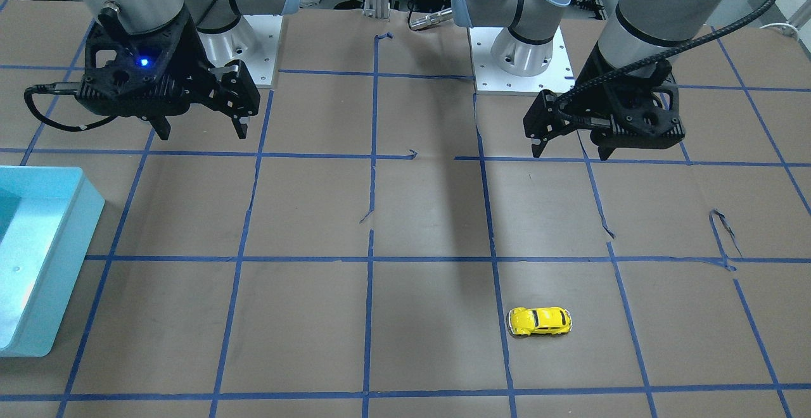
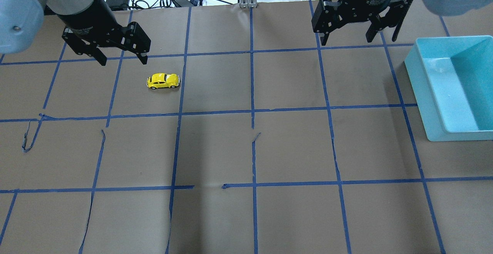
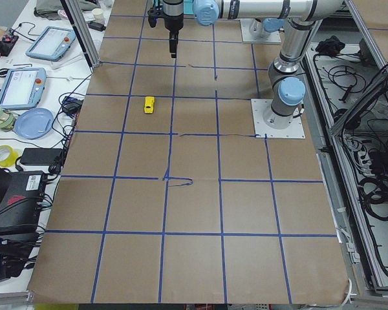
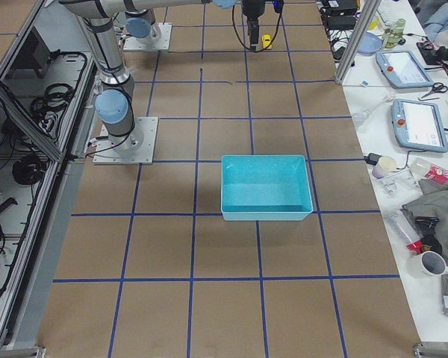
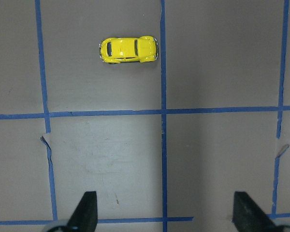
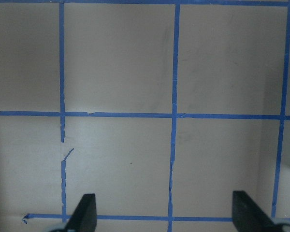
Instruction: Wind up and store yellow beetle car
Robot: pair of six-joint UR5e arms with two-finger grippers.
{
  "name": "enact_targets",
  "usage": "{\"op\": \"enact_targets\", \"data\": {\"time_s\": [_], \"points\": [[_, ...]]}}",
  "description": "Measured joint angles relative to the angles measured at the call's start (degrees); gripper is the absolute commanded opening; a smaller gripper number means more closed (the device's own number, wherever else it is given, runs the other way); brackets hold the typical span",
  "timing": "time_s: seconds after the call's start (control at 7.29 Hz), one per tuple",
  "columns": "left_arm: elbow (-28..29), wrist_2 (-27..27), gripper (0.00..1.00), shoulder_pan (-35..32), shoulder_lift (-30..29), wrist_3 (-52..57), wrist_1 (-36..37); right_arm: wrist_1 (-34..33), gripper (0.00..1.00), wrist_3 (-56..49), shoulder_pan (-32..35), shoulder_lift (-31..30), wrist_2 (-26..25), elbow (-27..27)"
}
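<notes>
The yellow beetle car [image 2: 163, 81] stands on its wheels on the brown paper table, on the robot's left side; it also shows in the front view [image 1: 539, 321] and the left wrist view [image 5: 128, 50]. My left gripper [image 2: 123, 58] is open and empty, hanging above the table a little behind and to the side of the car. My right gripper [image 2: 346, 40] is open and empty, high over the far right part of the table, next to the teal bin [image 2: 427, 92]. Both pairs of fingertips [image 5: 84, 212] [image 6: 85, 212] show wide apart in the wrist views.
The teal bin [image 1: 70, 228] sits on the table's right side and looks empty [image 4: 266, 186]. Blue tape lines [image 2: 252, 111] grid the paper, peeled in places. Arm bases [image 1: 523, 50] stand at the robot's side. Tablets and cables lie beyond the table edge [image 3: 26, 84].
</notes>
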Motion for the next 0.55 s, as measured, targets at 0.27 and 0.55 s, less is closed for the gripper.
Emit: {"op": "enact_targets", "data": {"time_s": [0.27,0.55], "points": [[0.01,-0.12,1.00,0.07,-0.15,-0.03,0.05,0.00,1.00,0.00,0.01,0.06,0.02,0.00],[-0.03,-0.20,1.00,0.39,-1.07,-0.65,0.99,0.00,1.00,0.00,0.01,0.07,0.02,0.00]]}}
